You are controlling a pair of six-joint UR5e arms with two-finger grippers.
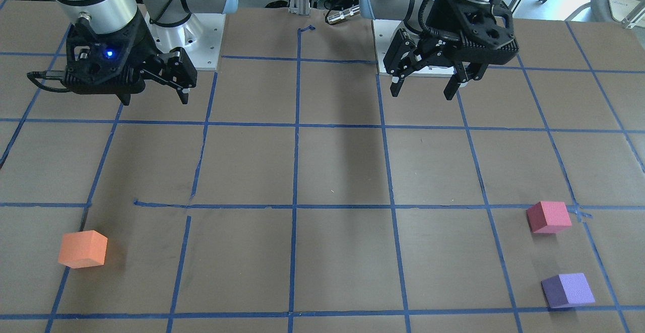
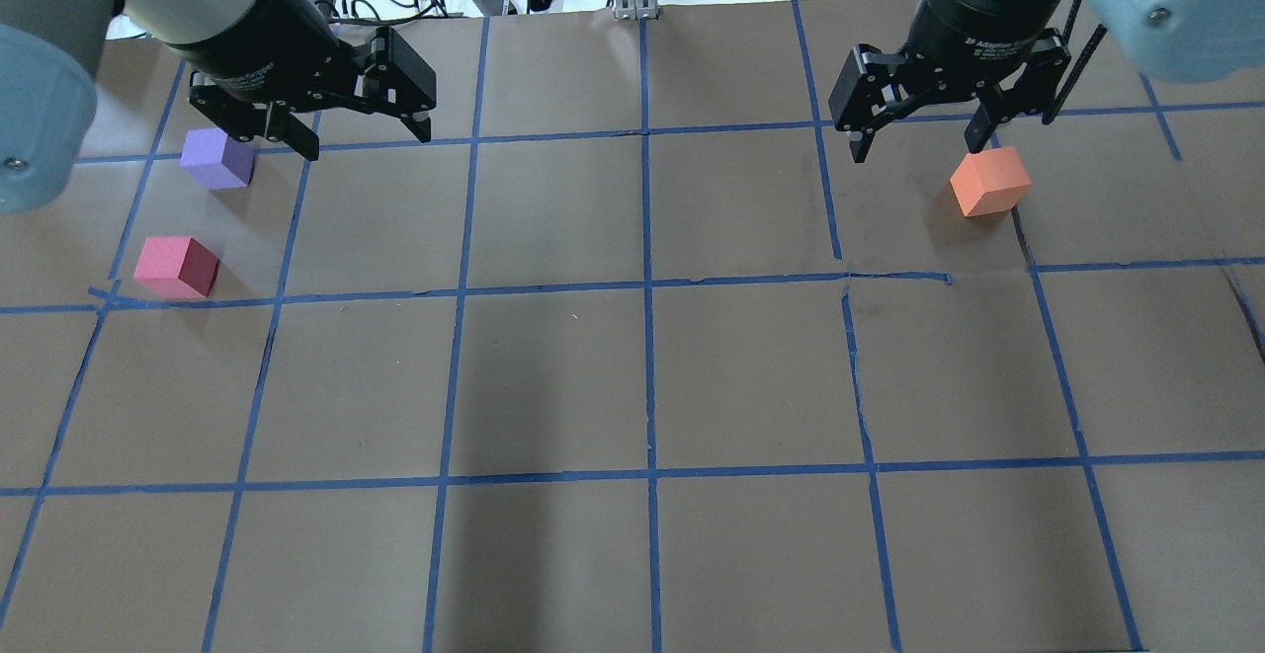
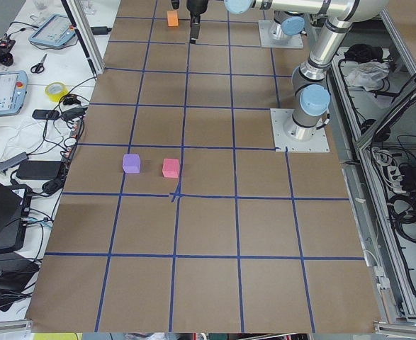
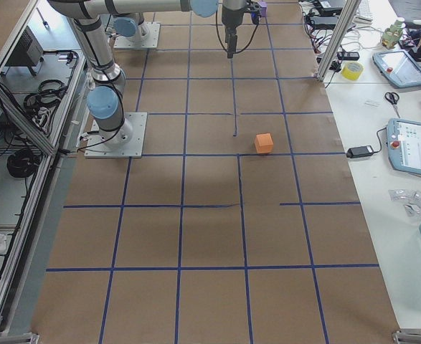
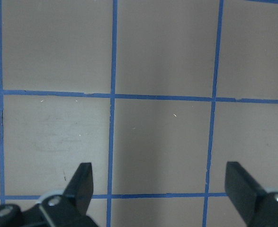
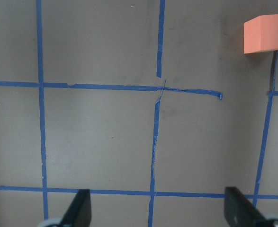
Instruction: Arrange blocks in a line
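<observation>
1. Three blocks in the front-facing view, scattered flat on the brown worktop (image 1: 342,161): orange block (image 1: 83,249) alone at view left, pinkish-red block (image 1: 548,217) and purple block (image 1: 568,290) near each other at view right, apart. Left gripper (image 1: 423,91) up near its base, jaws wide, holding nothing. Right gripper (image 1: 155,97) raised too, jaws spread and empty.
2. From overhead: purple and pinkish-red at far left, purple just beside the left gripper in the picture; orange just under the right gripper's tips, not between them.
3. From the left end: purple and pinkish-red side by side near a crossing of blue tape lines (image 3: 176,195); orange far off.
4. From the right end: orange alone beside a tape line.
5. Left wrist: wide jaws over taped squares.
6. Right wrist: wide jaws, orange in the top right corner, well apart.
</observation>
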